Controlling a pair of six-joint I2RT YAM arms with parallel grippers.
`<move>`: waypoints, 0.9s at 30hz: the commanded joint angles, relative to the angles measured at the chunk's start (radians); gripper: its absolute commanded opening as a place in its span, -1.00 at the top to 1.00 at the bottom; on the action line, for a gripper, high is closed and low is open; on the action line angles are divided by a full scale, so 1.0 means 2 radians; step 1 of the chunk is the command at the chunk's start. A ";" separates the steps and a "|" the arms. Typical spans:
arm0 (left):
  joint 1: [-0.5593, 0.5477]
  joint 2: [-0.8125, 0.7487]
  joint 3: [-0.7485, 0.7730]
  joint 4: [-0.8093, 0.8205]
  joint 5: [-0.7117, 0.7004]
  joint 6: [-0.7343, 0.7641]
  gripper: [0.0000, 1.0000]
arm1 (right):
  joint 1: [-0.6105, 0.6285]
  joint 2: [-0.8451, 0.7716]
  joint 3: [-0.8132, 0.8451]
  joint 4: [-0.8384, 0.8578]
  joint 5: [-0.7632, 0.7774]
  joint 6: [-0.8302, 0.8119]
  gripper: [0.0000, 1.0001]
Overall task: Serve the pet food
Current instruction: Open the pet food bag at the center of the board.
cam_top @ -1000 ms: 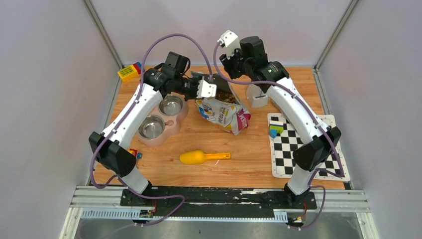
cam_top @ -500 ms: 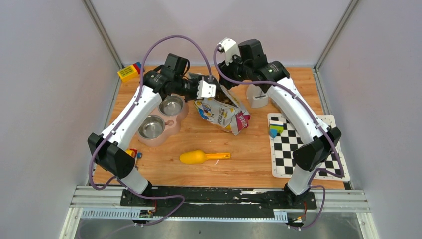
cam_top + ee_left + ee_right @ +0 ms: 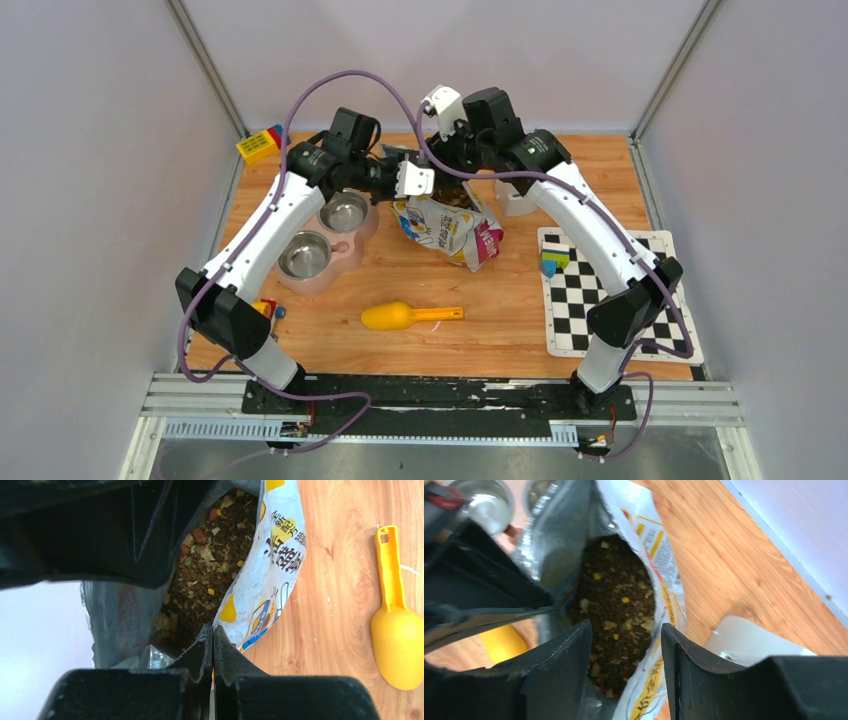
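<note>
The pet food (image 3: 210, 565) is brown kibble with coloured bits, lying inside the open yellow-and-white bag (image 3: 445, 228) at the back middle of the table. My left gripper (image 3: 213, 630) is shut on the bag's left rim, a thin edge of it pinched between the jaws. My right gripper (image 3: 626, 625) hangs open right above the bag's mouth. The kibble (image 3: 616, 610) and the bag's right wall (image 3: 659, 680) show between its fingers. In the top view the right gripper (image 3: 450, 168) sits just behind the left one (image 3: 432, 186).
A pink double bowl (image 3: 345, 258) with two steel cups stands left of the bag. A yellow scoop (image 3: 410, 316) lies in front. A white holder (image 3: 515, 195) stands behind right. A checkered mat (image 3: 600, 300) carries blocks (image 3: 553, 258). Toy blocks (image 3: 260, 143) sit far left.
My right wrist has swung left and down over the bag's mouth. The left gripper has kept its hold on the rim without moving.
</note>
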 commanded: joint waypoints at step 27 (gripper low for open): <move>-0.006 0.058 0.086 0.060 -0.015 -0.069 1.00 | -0.082 0.079 0.151 0.104 0.170 -0.110 1.00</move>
